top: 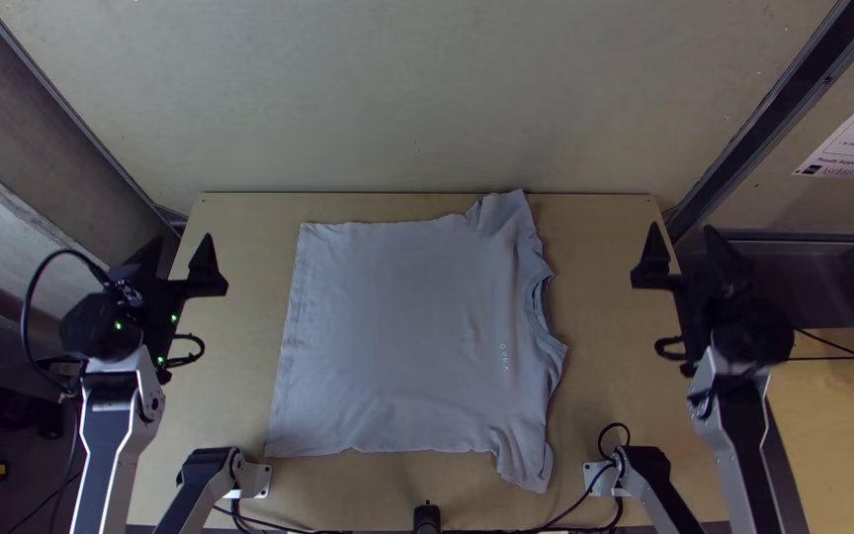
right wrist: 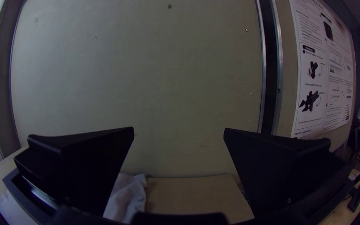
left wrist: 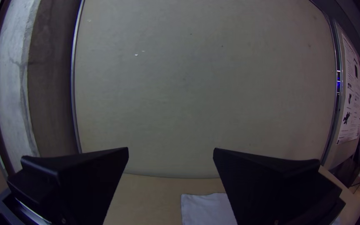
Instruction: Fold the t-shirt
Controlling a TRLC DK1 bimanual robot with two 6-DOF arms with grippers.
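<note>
Top view: t-shirt lies spread on the middle of the tabletop, hem toward the left gripper, neck opening toward the right gripper, one sleeve rumpled at the far edge and the other wrinkled near the close edge. Left gripper is by the tabletop's left side, jaws spread wide with nothing between them, apart from the shirt. Right gripper is by the right side, jaws also wide apart, holding nothing, likewise away from the cloth.
</note>
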